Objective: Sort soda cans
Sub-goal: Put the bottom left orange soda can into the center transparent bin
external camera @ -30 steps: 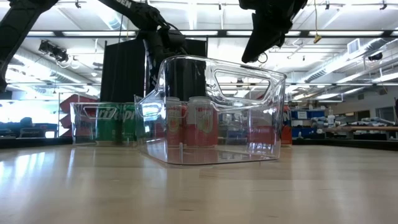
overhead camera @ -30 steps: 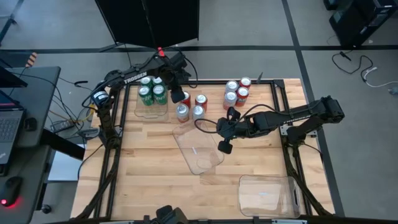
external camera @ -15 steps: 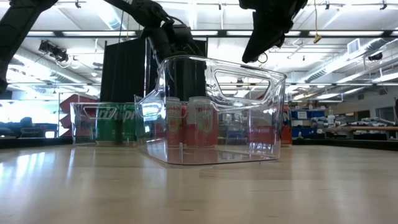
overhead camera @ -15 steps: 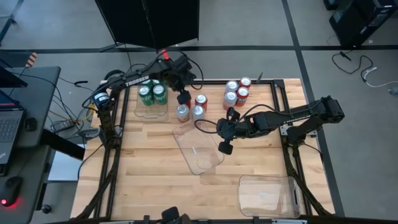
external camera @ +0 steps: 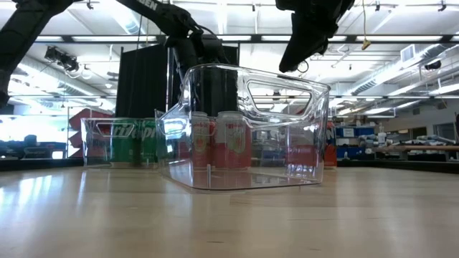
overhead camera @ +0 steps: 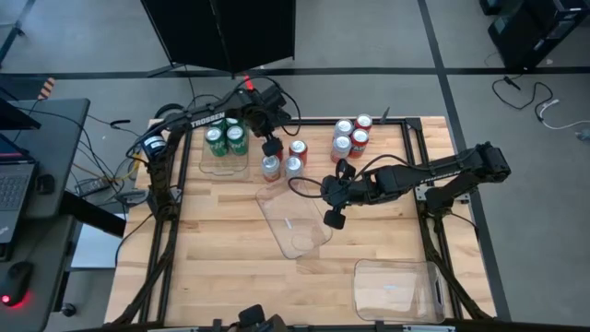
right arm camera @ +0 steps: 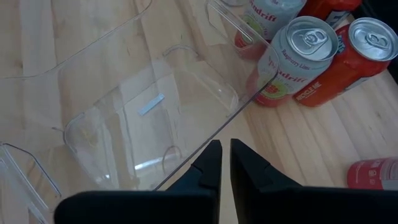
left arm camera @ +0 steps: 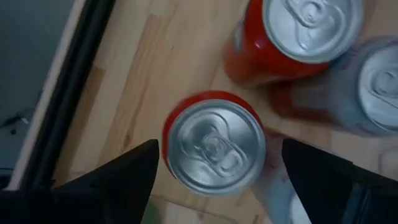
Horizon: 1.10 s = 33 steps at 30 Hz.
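- A red can (left arm camera: 214,144) sits upright on the wooden table (overhead camera: 221,249), straight below my left gripper (overhead camera: 270,147), silver top facing up.
- My left fingers (left arm camera: 121,180) stand wide apart on either side of that can, touching nothing (bare wood shows between the left-hand finger and the can, a silver-grey can between the right-hand finger and it).
- Just beside it are another red can (left arm camera: 292,34) and a silver-grey can (left arm camera: 373,87), part of a small cluster near the table's far edge.
- Green cans (overhead camera: 226,140) stand in a clear tray (overhead camera: 205,157) near the far left corner.
- More cans (overhead camera: 350,136), red and silver-grey, stand in a group toward the far right.
- A second clear tray (overhead camera: 293,219) lies mid-table; a third tray (overhead camera: 396,288) sits at the near right corner.
- My right gripper (right arm camera: 222,163) hangs over the middle tray's rim, fingers pressed together, gripping nothing.
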{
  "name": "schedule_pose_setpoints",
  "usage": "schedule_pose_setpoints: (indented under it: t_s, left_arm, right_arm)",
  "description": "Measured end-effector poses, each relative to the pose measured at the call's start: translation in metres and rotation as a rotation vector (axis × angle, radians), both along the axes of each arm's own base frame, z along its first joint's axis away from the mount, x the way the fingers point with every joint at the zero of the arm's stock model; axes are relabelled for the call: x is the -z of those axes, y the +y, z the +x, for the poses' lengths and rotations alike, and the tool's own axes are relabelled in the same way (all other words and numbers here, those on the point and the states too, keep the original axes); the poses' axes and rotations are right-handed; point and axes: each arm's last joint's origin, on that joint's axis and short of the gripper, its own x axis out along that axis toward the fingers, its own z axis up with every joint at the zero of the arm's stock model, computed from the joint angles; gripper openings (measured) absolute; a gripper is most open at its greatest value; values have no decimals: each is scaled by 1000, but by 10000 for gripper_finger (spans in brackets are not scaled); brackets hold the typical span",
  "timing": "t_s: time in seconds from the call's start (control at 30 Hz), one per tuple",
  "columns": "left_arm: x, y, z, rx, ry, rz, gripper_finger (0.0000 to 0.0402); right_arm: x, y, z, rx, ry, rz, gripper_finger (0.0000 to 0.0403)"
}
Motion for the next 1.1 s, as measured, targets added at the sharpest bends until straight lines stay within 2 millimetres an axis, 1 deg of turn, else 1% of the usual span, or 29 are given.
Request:
schedule_pose_setpoints:
  t_s: [0.2,0.53,0.7,0.83,1.1]
  left_arm:
    - [3,2,0,-1,22,22,344]
    - [3,3,1,20,15,34,339]
    - [14,5,7,28,8,-12,326]
    - [23,7,10,28,26,-29,324]
    - [25,7,10,27,48,-33,319]
  right_arm:
    - [0,0,0,0,-1,0,26]
    - [0,0,0,0,-4,1,28]
    - [0,0,0,0,-5,1,28]
    - [0,0,0,0,-5,1,28]
    - [0,0,0,0,-5,1,28]
